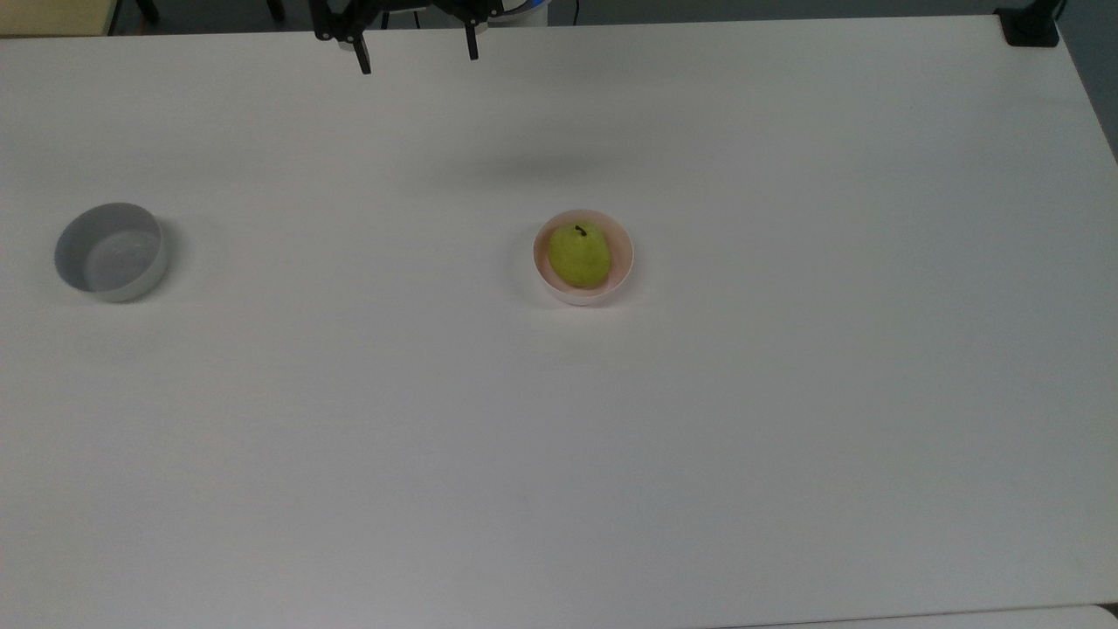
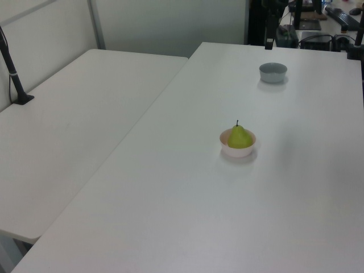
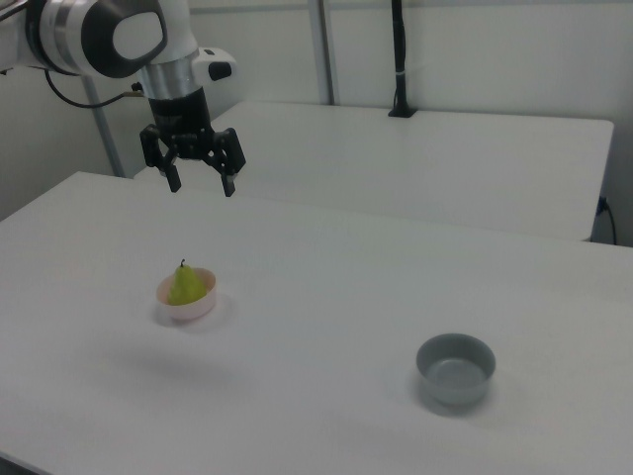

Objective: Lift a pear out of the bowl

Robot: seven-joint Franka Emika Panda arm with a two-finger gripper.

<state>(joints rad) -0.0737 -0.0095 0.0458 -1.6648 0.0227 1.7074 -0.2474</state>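
Observation:
A yellow-green pear (image 1: 578, 254) (image 2: 240, 137) (image 3: 184, 285) with a dark stem sits upright in the pale pink bowl (image 1: 619, 273) (image 2: 232, 150) (image 3: 194, 308) near the table's middle. My gripper (image 1: 417, 54) (image 3: 202, 184) hangs open well above the table, its two black fingers (image 1: 361, 58) spread wide. In the top view it is at the upper edge, up and left of the bowl. In the right view it hovers high above the bowl, a little to the right. Nothing is between the fingers.
A grey straight-sided bowl (image 1: 112, 252) (image 2: 273, 72) (image 3: 455, 368) stands empty at the top view's far left. A second white table (image 2: 68, 125) adjoins in the left view. A black clamp post (image 1: 1031, 24) sits at the top view's upper right corner.

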